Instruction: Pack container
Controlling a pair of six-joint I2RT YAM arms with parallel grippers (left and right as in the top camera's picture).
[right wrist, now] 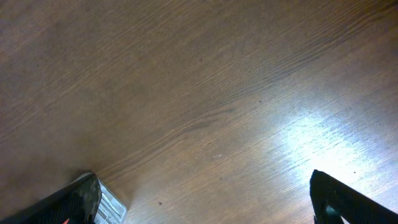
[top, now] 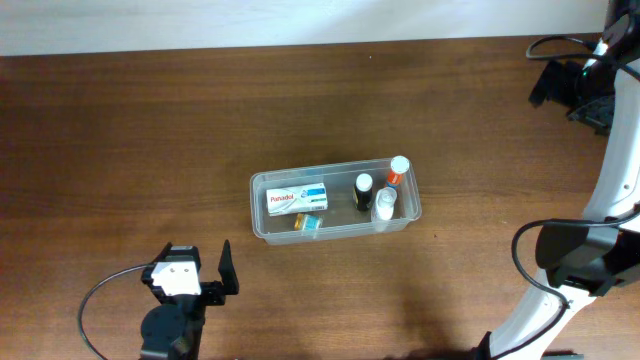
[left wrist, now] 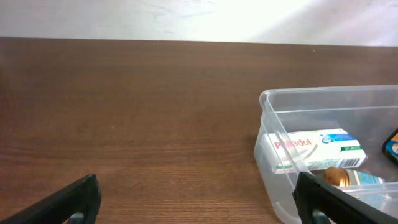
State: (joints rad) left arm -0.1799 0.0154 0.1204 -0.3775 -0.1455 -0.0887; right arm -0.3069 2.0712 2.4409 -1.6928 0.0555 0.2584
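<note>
The clear container (top: pixel 330 169) stands at the table's middle. In it lie a white Panadol box (top: pixel 297 199), a small orange and blue item (top: pixel 307 222), a black bottle (top: pixel 363 190), a white bottle with a red band (top: pixel 397 171) and a clear bottle (top: pixel 385 206). My left gripper (top: pixel 197 268) is near the front left, open and empty. In the left wrist view its jaws (left wrist: pixel 196 208) sit left of the container (left wrist: pixel 273 99), with the Panadol box (left wrist: pixel 311 149) inside. My right gripper (top: pixel 552 84) is at the far right, and the right wrist view shows it (right wrist: pixel 211 205) open over bare wood.
The brown wooden table (top: pixel 150 150) ends at a pale strip along its far edge. A small pale labelled thing (right wrist: pixel 111 206) shows beside my right gripper's left finger; I cannot tell what it is. The right arm's white links and black cables (top: pixel 600 250) stand at the right edge.
</note>
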